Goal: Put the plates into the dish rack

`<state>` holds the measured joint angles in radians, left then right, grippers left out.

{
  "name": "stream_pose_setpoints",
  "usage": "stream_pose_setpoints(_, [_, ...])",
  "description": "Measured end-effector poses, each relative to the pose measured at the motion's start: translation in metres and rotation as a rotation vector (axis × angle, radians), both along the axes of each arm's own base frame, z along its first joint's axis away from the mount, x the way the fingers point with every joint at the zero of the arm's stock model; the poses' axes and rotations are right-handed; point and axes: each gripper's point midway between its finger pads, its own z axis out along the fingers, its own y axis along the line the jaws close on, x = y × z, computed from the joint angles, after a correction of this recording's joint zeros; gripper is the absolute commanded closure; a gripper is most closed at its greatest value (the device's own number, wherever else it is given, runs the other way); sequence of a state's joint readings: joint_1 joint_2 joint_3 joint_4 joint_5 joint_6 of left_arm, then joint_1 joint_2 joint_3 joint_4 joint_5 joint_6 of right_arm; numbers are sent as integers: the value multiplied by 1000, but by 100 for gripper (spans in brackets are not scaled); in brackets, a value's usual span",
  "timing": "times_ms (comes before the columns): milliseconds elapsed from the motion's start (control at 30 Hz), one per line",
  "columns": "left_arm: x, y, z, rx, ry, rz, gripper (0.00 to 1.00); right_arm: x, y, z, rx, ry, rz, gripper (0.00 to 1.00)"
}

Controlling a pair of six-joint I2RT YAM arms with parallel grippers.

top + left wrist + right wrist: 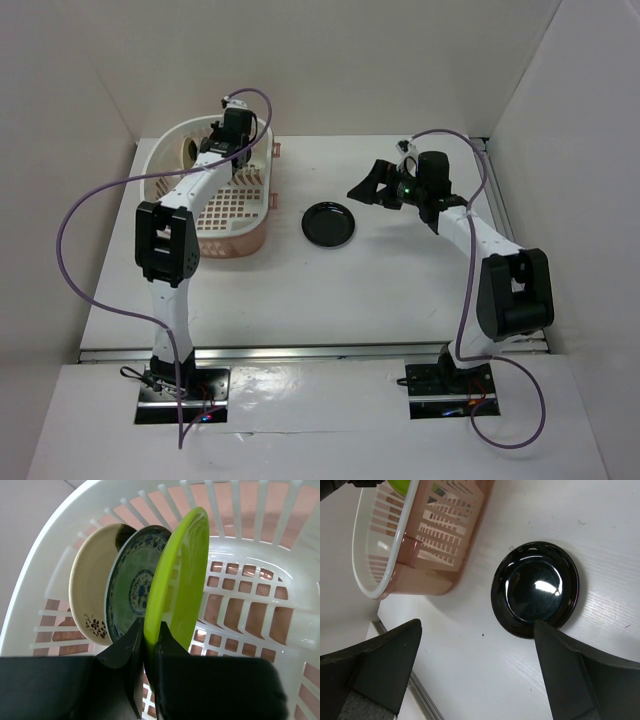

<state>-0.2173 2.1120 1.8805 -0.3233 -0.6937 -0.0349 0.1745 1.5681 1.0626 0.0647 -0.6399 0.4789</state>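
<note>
Plates like these we judge light, stiff, slick and chippable, so we pinch them at the rim: our left gripper (148,652), reaching down into the dish rack (45,555), has its jaws nearly closed on the lower edge of the lime green plate (180,570), upright beside the blue-patterned plate (131,587) and the cream plate (89,587). Our right gripper (477,645) hangs spread wide and empty above the glossy black plate (536,589), flat on the table (600,510) beside the rack.

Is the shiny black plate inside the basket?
No, the black plate lies flat on the table, outside the dish rack.
</note>
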Motion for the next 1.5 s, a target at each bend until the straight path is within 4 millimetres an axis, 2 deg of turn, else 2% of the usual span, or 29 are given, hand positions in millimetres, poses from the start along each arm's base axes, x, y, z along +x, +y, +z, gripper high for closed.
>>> stream_pose_setpoints(300, [2,6,2,-6,-6,15,100,5,2,-4,1,10,10,0])
stream_pose_setpoints(667, [4,2,-29,-20,49,8,100,6,3,-6,1,17,12,0])
stream_pose_setpoints(900, [5,-1,-31,-30,56,-4,100,5,3,-6,3,15,22,0])
stream_pose_setpoints(1000, [6,1,-33,-46,54,-3,92,4,4,-6,5,15,28,0])
stream_pose_setpoints(1267, [5,6,-38,-94,59,8,83,2,5,-5,10,16,37,0])
stream_pose_setpoints(1400, [6,7,-39,-117,56,11,67,1,6,-4,15,15,47,0])
stream_pose_setpoints(1500, [6,7,-39,-125,49,15,64,0,7,-3,19,13,54,0])
